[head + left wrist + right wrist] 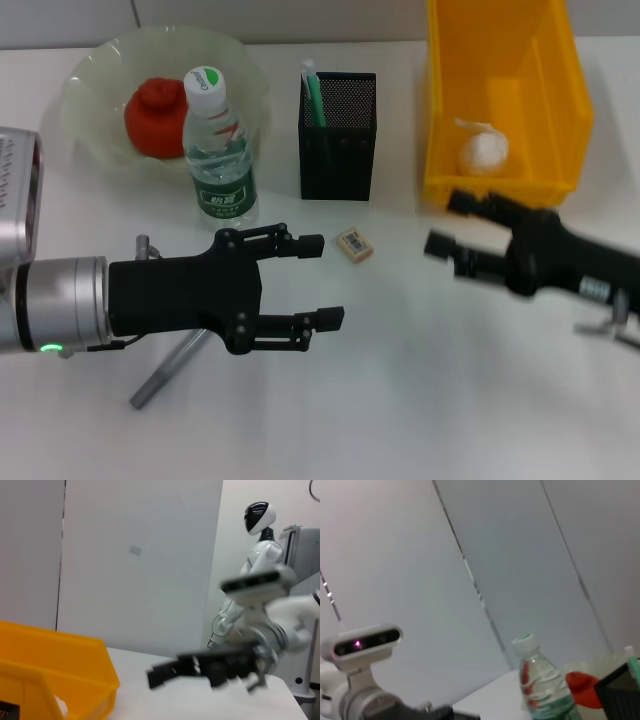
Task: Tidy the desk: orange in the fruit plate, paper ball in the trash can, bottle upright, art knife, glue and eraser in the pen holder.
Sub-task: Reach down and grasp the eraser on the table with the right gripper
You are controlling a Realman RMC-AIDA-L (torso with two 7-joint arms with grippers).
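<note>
The orange (pixel 155 115) lies in the pale green fruit plate (pixel 95 70). The bottle (pixel 218 150) stands upright in front of the plate. A green and white stick (pixel 312 90), apparently the glue, stands in the black mesh pen holder (pixel 338 135). The eraser (pixel 355 244) lies on the desk in front of the holder. My left gripper (pixel 320 281) hovers open just left of the eraser, above the grey art knife (pixel 160 378). The paper ball (pixel 483 152) rests in the yellow trash can (pixel 500 190). My right gripper (pixel 448 223) hangs open in front of the can, holding nothing.
The right wrist view shows the bottle (pixel 540 687), orange (pixel 582 687) and pen holder (pixel 620 692) side by side. The left wrist view shows the yellow can (pixel 60 665), my right gripper (pixel 165 672) and another white robot (pixel 260 535) beyond the desk.
</note>
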